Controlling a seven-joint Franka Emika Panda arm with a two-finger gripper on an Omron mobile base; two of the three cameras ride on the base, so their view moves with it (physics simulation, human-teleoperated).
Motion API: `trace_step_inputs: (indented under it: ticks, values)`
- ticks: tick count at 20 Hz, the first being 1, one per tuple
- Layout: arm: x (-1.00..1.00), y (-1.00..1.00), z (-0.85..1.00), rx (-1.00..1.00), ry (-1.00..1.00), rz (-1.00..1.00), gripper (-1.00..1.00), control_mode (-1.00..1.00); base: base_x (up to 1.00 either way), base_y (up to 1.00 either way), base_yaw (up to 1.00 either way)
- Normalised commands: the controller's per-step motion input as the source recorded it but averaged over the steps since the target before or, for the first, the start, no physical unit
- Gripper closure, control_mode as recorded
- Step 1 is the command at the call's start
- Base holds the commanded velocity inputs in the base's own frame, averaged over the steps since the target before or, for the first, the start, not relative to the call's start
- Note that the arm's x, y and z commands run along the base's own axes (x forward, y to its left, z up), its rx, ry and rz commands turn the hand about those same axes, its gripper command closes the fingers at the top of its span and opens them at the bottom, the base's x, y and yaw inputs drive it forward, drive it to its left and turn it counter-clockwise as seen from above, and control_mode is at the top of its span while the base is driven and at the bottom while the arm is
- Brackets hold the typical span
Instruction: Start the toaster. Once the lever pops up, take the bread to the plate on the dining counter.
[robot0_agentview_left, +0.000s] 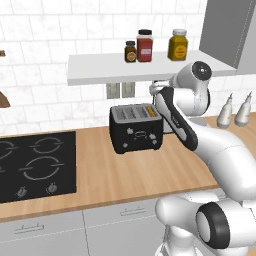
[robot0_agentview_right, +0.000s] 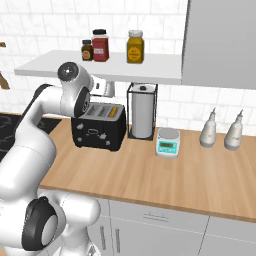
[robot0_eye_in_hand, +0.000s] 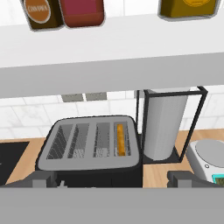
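Observation:
The black four-slot toaster (robot0_agentview_left: 137, 132) (robot0_agentview_right: 98, 131) (robot0_eye_in_hand: 87, 148) stands on the wooden worktop near the wall. The bread (robot0_eye_in_hand: 120, 140) (robot0_agentview_left: 149, 110) (robot0_agentview_right: 114, 110) sits sunk in its rightmost slot, only the tan top edge showing. My gripper (robot0_eye_in_hand: 111, 178) (robot0_agentview_left: 155, 90) (robot0_agentview_right: 106, 89) hovers in front of the toaster and the white shelf, looking down at the slots. Its jaws stand wide open and hold nothing. The plate and the dining counter are out of view.
A white shelf (robot0_agentview_left: 100, 70) with three jars hangs low over the toaster. A paper towel roll in a black frame (robot0_agentview_right: 142, 112) stands right of the toaster, then a small scale (robot0_agentview_right: 167, 141) and two white bottles (robot0_agentview_right: 208, 129). A black hob (robot0_agentview_left: 35, 165) lies left.

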Motion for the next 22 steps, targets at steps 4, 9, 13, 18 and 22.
trace_step_inputs:
  ticks: [4,9,13,18,22]
  values:
    - [0.00,0.00,0.00,0.00,0.00,0.00,-1.00,-1.00,0.00,0.00,0.00]
    - [0.00,0.00,0.00,0.00,0.00,0.00,-1.00,-1.00,0.00,0.00,0.00]
    - [0.00,0.00,0.00,0.00,0.00,0.00,-1.00,-1.00,0.00,0.00,0.00]
    - [0.00,0.00,0.00,0.00,0.00,0.00,-1.00,-1.00,0.00,0.00,0.00]
    - [0.00,0.00,0.00,0.00,0.00,0.00,-1.00,-1.00,0.00,0.00,0.00]
